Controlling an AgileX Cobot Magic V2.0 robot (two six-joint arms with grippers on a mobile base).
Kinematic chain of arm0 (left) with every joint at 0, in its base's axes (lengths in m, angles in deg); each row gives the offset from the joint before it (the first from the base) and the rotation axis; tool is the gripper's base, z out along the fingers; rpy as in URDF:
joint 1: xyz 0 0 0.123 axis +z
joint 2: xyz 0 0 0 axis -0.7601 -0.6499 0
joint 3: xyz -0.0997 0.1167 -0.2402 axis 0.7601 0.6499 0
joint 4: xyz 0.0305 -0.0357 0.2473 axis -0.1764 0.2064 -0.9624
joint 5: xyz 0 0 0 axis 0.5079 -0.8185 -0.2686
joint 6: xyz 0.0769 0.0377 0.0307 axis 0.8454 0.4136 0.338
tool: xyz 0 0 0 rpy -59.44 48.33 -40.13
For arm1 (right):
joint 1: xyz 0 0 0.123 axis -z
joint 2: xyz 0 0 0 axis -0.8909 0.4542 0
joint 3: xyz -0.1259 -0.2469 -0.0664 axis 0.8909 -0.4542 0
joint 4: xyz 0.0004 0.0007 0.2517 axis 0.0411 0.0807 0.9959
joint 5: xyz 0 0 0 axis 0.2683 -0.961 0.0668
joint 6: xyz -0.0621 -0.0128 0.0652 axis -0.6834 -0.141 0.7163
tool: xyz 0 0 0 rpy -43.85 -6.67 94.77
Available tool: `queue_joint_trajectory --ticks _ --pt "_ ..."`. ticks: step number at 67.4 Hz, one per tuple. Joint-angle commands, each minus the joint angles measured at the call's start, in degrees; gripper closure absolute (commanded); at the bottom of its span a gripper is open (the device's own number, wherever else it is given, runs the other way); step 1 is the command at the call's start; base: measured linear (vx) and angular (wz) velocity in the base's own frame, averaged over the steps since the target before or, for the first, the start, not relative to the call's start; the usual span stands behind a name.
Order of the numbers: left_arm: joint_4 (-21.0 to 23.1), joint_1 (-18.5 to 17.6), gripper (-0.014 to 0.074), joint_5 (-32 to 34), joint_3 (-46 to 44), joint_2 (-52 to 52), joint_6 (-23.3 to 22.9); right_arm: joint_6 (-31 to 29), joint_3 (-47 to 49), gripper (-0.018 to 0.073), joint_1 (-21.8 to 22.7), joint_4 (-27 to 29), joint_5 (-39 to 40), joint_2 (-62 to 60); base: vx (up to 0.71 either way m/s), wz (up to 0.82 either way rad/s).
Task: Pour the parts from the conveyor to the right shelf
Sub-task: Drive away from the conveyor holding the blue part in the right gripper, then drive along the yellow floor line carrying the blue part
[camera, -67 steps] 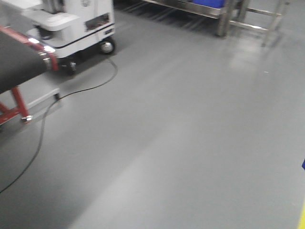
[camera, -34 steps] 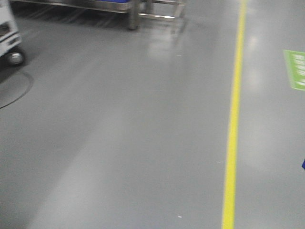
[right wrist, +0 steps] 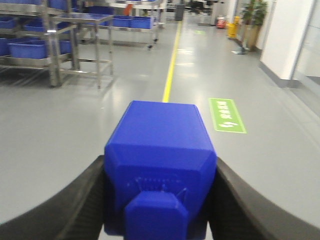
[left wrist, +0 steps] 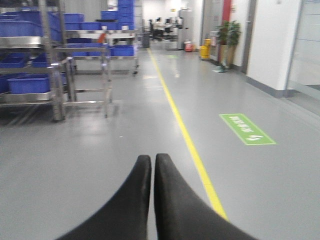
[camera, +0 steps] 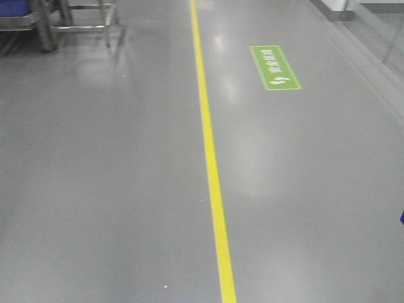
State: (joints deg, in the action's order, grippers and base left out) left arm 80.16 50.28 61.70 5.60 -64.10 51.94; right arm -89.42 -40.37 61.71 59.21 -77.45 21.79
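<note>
The blue plastic bin (right wrist: 160,165) sits in the right gripper (right wrist: 160,162), whose black fingers (right wrist: 75,210) curve in against its two sides and pinch it, with a solid face of the bin turned to the right wrist camera (whatever it holds does not show). It is carried above the bare grey floor (camera: 95,189), well apart from any shelf. The left gripper (left wrist: 152,162) holds nothing, its two dark jaws pressed together tip to tip. A yellow floor line (camera: 211,170) runs straight ahead, with a green floor sign (camera: 275,67) to its right. To the line's left stand steel shelving racks (left wrist: 55,75) with blue storage bins (left wrist: 27,82) on their levels, and potted plants (left wrist: 227,35) stand by the white wall farther down.
</note>
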Motion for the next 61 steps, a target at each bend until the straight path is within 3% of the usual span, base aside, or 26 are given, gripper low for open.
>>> queue_joint_trajectory --ticks 1,61 --pt "0.35 -0.08 0.0603 4.14 -1.50 0.26 -0.42 -0.20 1.66 0.0512 0.22 0.11 4.42 0.73 0.04 -0.57" --pt "0.35 -0.08 0.0603 4.14 -1.50 0.26 -0.42 -0.20 1.66 0.0512 0.22 0.11 4.42 0.73 0.16 -0.15"
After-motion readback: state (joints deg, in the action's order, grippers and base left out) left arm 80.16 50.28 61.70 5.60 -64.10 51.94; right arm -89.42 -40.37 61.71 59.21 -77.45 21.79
